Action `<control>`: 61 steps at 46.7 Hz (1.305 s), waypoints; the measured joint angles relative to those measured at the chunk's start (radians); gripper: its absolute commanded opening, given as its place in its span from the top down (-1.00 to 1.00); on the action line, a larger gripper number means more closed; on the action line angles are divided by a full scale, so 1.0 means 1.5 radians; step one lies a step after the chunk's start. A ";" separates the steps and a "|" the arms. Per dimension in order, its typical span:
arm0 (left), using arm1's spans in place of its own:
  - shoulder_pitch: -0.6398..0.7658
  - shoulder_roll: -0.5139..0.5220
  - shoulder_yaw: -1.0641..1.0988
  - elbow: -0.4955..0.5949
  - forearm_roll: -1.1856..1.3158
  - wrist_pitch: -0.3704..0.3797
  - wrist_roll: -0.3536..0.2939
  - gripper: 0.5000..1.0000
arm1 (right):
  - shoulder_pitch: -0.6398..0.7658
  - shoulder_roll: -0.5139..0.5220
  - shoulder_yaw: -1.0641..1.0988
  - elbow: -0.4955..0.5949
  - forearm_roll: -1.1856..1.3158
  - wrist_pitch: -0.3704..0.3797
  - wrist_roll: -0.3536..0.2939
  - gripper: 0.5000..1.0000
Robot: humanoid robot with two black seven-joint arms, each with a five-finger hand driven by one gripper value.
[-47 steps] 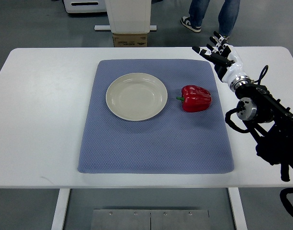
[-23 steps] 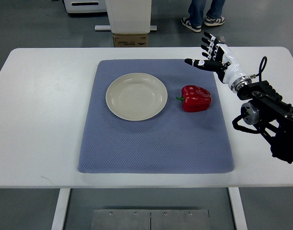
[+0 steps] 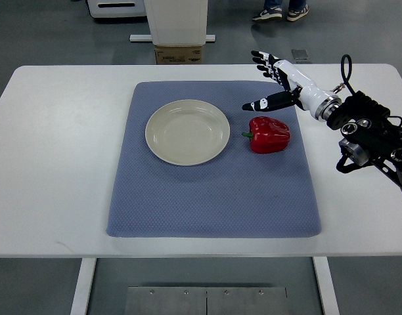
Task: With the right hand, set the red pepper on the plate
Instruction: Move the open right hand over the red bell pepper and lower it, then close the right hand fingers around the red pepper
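White table (image 3: 56,151), blue mat (image 3: 214,197); our right hand (image 3: 274,79) spread, empty above red pepper (image 3: 269,134). Probably light, slick: wrap its body.

White right hand (image 3: 280,82), blk fingertips, cables

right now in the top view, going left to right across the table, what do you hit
bare white tabletop → left edge of the blue-grey textured mat → round cream plate → shiny red bell pepper → robot's right hand, white with black fingers spread open, above the mat's far right corner → black arm
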 measured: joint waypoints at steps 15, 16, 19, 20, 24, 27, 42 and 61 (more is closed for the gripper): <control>0.000 0.000 0.000 0.000 0.000 0.000 0.000 -1.00 | 0.044 -0.003 -0.112 0.001 -0.042 -0.001 0.014 -0.98; 0.000 0.000 0.000 0.000 0.000 0.000 0.000 -1.00 | 0.044 -0.003 -0.117 0.001 -0.042 -0.001 0.015 -0.98; 0.000 0.000 0.000 0.000 0.000 0.000 0.000 -1.00 | 0.047 -0.003 -0.131 0.002 -0.043 0.000 0.015 -0.98; 0.000 0.000 0.000 0.000 0.000 0.000 0.000 -1.00 | 0.050 -0.004 -0.138 0.002 -0.044 0.000 0.015 -0.98; 0.000 0.000 0.000 0.000 0.000 0.000 0.000 -1.00 | 0.056 -0.007 -0.157 0.003 -0.049 0.000 0.022 -0.98; 0.000 0.000 0.000 0.000 0.000 0.000 0.000 -1.00 | 0.058 -0.008 -0.165 0.003 -0.058 -0.001 0.027 -0.98; 0.000 0.000 0.000 0.000 0.000 0.000 0.000 -1.00 | 0.064 -0.025 -0.194 0.003 -0.074 -0.001 0.028 -0.98; 0.000 0.000 0.000 0.000 0.000 0.000 0.000 -1.00 | 0.067 -0.027 -0.242 -0.001 -0.088 -0.005 0.027 -0.92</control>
